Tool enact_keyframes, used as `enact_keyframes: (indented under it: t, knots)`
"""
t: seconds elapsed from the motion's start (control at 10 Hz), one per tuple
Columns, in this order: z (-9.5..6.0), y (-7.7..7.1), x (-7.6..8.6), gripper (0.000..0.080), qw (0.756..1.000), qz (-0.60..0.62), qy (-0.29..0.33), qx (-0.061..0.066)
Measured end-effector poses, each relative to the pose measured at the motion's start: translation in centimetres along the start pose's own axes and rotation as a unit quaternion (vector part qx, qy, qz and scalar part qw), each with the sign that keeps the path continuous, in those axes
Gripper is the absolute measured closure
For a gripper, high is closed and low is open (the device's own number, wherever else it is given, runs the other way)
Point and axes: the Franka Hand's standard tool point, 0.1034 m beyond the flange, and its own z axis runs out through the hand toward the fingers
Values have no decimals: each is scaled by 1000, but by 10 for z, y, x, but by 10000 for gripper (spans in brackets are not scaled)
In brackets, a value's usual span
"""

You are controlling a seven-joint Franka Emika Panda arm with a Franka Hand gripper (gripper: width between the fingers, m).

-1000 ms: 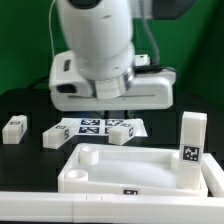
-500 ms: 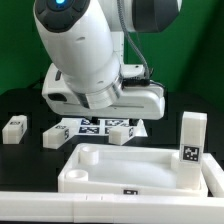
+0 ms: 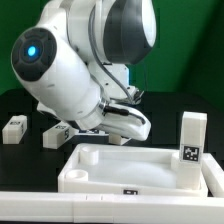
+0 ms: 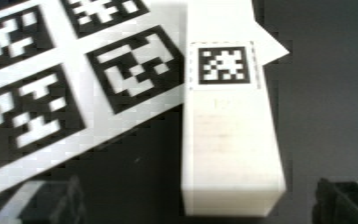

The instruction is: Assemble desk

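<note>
My gripper (image 4: 194, 200) is wide apart, straddling a leg (image 4: 220, 118) lying partly on the marker board (image 4: 51, 95); tabletop (image 3: 130, 162) low in exterior view. Prob. light, stiff, slick plastic; I'd pinch its long flat sides mid-length.

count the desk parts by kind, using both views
tabletop: 1
legs: 4 (left leg, second leg, upright leg at the tabletop's corner, fourth leg partly on the marker board)
total: 5
</note>
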Motion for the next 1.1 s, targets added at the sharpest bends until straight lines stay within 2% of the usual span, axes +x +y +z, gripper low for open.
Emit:
enact_keyframes:
  t: [0.2,0.4,0.6,0.8,0.9,1.0,1.1]
  knots:
    - [2,-5,0,150,1000,0,4,-7]
    - [2,-8,0,150,1000,-6,7,-6]
    - [12,-9,-4,150,1000,-7,3,-6]
    - [13,-8,-4,150,1000,-5,1,-4]
    - [14,-8,-4,174,1000,-5,1,-5]
    - [15,-8,-4,317,1000,-5,1,-5]
    - [15,-9,-4,317,1000,-5,0,-6]
